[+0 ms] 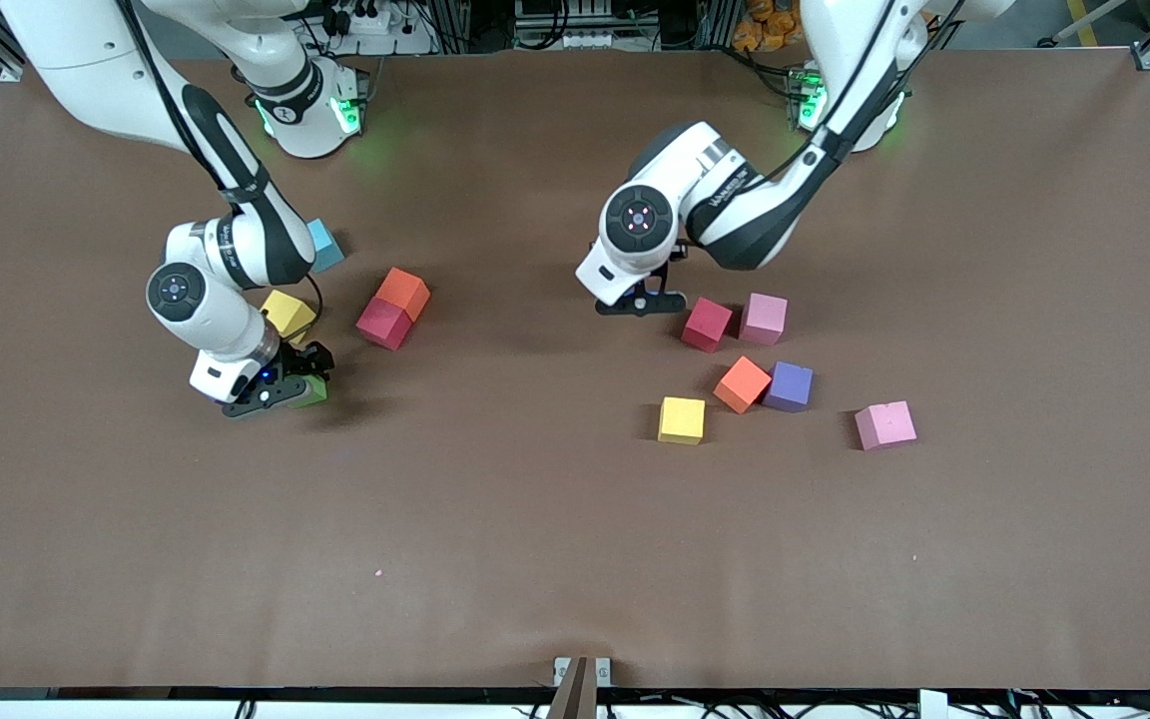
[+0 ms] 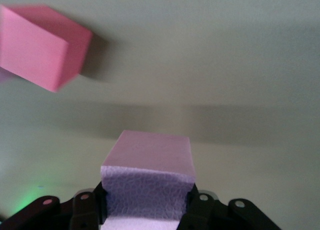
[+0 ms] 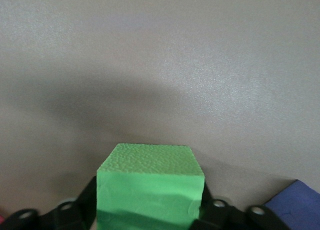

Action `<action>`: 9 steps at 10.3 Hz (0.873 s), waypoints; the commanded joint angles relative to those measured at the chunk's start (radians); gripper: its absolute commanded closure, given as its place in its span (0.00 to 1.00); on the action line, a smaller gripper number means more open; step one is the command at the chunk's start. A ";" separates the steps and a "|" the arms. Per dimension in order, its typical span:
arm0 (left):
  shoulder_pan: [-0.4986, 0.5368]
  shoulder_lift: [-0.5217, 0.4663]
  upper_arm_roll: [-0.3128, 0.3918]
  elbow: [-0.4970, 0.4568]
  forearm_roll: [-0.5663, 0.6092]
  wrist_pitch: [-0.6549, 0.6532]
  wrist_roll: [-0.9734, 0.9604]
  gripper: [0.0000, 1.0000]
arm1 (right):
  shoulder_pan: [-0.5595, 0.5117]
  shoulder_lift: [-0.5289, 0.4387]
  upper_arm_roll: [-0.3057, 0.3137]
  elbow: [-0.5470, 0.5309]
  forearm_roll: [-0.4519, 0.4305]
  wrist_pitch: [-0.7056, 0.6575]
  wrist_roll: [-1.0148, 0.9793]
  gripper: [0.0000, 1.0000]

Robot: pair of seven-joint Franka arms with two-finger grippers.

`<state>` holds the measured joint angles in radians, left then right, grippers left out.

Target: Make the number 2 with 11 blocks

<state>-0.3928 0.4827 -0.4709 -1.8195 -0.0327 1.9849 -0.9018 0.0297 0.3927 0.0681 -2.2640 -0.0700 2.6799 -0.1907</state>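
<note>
While the right tool (image 1: 307,384) is closing on the green block (image 3: 150,190) low at the right arm's end of the table (image 1: 535,549), the left tool (image 1: 643,300) is gripping a purple block (image 2: 147,182); other blocks are lying scattered.

From the front view we look steeply down on the brown table (image 1: 535,539) from across it, facing the two arm bases along the top of the frame; most of the tabletop fits in.

In the left wrist view we sit close over the left gripper (image 2: 150,210), whose fingers fill the bottom edge around a purple cube (image 2: 147,180); a pink cube (image 2: 40,45) shows upper left.

In the right wrist view we sit equally close above the right gripper (image 3: 150,212), a green cube (image 3: 150,190) at bottom centre.

We see that green cube (image 1: 312,392) in the front view too, at centre left.
</note>
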 commanded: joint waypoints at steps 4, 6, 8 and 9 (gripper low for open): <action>-0.083 0.030 -0.023 -0.099 -0.023 0.239 -0.146 1.00 | 0.051 -0.096 0.002 0.007 -0.010 -0.055 -0.061 0.57; -0.126 0.034 -0.022 -0.100 -0.013 0.300 -0.170 1.00 | 0.076 -0.144 0.004 0.011 -0.010 -0.110 -0.062 0.55; -0.141 0.060 -0.018 -0.099 -0.004 0.363 -0.170 1.00 | 0.099 -0.187 0.004 0.012 -0.010 -0.166 -0.065 0.54; -0.143 0.082 -0.017 -0.098 -0.004 0.367 -0.170 1.00 | 0.110 -0.192 0.004 0.014 -0.010 -0.164 -0.078 0.52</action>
<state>-0.5259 0.5404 -0.4955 -1.9148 -0.0338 2.3246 -1.0603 0.1306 0.2348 0.0739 -2.2365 -0.0703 2.5289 -0.2493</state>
